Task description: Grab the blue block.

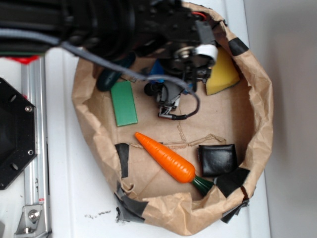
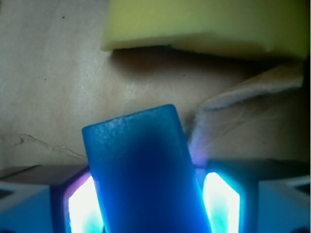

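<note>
The pincer (image 2: pixel 150 204) grips the flat bright-blue matte block (image 2: pixel 143 174) between both fingers. A yellow foam wedge (image 2: pixel 204 24) lies just beyond, near the brown paper tray's (image 1: pixel 257 114) rim.

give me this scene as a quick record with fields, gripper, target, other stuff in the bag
container: brown paper bag, rolled open, taped rim
gripper: pads either side of the blue block
blue block: between the pads; contact not certain
beyond block: yellow sponge
other items: green block, carrot, black pouch, dark teal capsule
</note>
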### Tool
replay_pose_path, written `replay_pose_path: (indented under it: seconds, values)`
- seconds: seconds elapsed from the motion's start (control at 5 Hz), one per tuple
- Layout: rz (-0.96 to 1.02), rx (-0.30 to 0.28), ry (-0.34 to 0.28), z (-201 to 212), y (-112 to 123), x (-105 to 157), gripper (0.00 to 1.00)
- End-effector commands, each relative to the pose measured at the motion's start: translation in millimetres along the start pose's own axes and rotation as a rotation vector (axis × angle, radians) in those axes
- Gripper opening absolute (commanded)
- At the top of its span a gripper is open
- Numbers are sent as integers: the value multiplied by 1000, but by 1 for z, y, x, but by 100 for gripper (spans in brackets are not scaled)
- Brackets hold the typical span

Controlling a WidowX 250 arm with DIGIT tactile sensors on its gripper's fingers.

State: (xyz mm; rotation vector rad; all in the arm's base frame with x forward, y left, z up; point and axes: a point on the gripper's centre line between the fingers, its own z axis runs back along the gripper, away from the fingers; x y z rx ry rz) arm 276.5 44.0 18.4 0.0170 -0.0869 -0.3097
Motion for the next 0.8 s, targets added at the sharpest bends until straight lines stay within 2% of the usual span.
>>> replay_pose_path:
  seconds: [0.0, 0.2, 0.4, 0.6]
  values:
    - [112, 108, -73, 108, -24, 43, 0]
    - [136, 241, -89, 150, -31, 42, 0]
    - [173, 174, -101, 158, -29, 38, 0]
    - [188, 151, -116, 158, -25, 34, 0]
